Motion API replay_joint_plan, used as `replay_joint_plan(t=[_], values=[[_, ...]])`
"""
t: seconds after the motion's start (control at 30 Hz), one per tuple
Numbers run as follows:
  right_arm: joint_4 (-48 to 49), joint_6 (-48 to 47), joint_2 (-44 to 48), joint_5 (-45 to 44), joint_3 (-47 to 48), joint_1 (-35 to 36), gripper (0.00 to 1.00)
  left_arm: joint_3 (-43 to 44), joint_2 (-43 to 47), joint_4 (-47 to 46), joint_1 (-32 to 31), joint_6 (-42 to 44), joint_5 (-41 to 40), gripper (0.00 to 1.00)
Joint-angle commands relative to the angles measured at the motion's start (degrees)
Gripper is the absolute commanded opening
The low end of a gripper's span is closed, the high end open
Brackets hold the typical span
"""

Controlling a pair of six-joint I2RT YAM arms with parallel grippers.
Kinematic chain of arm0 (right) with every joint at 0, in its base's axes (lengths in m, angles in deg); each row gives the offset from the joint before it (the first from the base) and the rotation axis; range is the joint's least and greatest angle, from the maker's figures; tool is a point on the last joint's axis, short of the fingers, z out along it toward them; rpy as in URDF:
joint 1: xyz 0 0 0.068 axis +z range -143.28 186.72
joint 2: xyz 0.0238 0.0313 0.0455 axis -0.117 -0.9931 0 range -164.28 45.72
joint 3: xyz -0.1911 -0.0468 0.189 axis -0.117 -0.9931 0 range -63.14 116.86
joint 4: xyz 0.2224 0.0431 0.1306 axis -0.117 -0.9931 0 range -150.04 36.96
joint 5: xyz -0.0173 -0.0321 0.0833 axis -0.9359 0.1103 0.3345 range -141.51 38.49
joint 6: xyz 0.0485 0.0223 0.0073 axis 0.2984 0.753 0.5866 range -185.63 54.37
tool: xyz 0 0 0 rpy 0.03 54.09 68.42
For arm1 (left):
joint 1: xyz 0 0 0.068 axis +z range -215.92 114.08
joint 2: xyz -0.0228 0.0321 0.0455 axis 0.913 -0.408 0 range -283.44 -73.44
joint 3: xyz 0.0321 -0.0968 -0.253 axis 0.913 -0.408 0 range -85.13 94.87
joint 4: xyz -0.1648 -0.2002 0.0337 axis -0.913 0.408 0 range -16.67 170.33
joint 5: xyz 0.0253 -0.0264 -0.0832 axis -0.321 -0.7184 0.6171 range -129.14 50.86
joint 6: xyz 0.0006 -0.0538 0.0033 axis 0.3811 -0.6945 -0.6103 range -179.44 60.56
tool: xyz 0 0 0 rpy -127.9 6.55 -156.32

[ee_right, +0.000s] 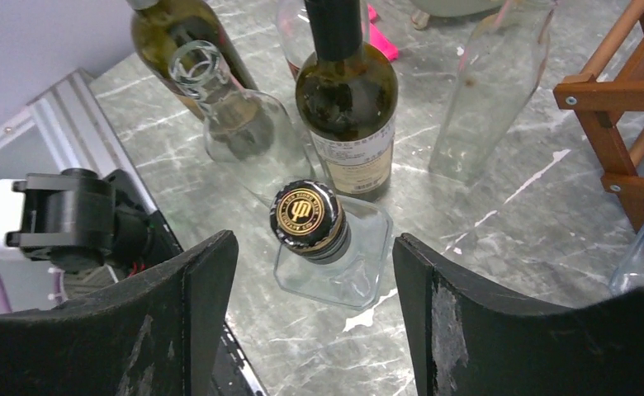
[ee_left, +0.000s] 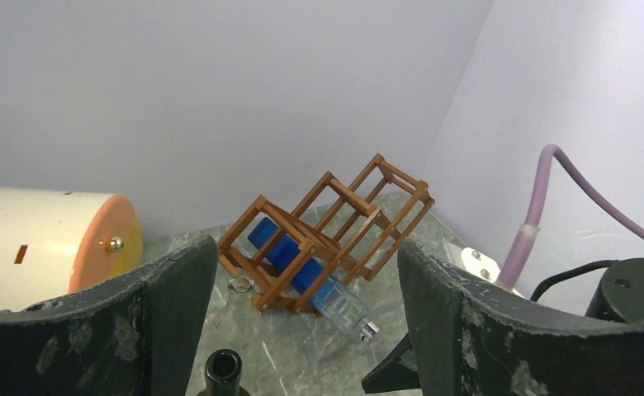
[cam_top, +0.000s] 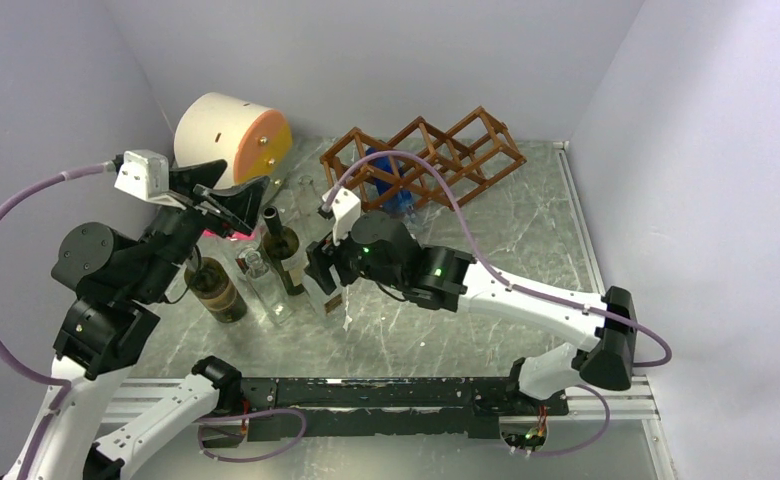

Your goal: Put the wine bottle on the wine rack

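Observation:
The reddish-brown wine rack (cam_top: 426, 155) lies at the back, also in the left wrist view (ee_left: 327, 239). A blue bottle (ee_left: 302, 268) lies in its left cell. A dark green wine bottle (cam_top: 281, 250) with a pale label stands upright; its open mouth (ee_left: 224, 367) shows just below my left gripper (ee_left: 306, 330), which is open and empty above it. My right gripper (ee_right: 314, 322) is open and empty. It hovers over a clear square bottle with a black-and-gold cap (ee_right: 310, 216), and the cap sits just beyond the fingertips, untouched.
A cream-and-orange cylinder (cam_top: 231, 135) lies at the back left. A dark olive bottle (cam_top: 216, 290), a round clear bottle (ee_right: 236, 124) and a tall clear bottle (ee_right: 488, 91) stand around the wine bottle. A pink object (ee_right: 381, 41) lies behind them.

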Motion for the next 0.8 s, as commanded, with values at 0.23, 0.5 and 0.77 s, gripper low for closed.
replay_joint_plan(t=[0.23, 0.5, 0.77], values=[[2.04, -5.50, -5.75, -2.64, 3.15, 0.59, 0.49, 1.15, 0.54, 3.29, 0.28, -2.45, -2.76, 0.84], [6.00, -7.76, -5.54, -2.38, 0.20, 0.76, 0.40, 1.41, -0.51, 5.34, 0.23, -3.29, -2.13, 0.84], [6.90, -7.66, -2.71, -6.26, -0.10, 0.62, 0.00, 0.52, -1.94, 7.91, 0.24, -3.69, -1.89, 0.84]])
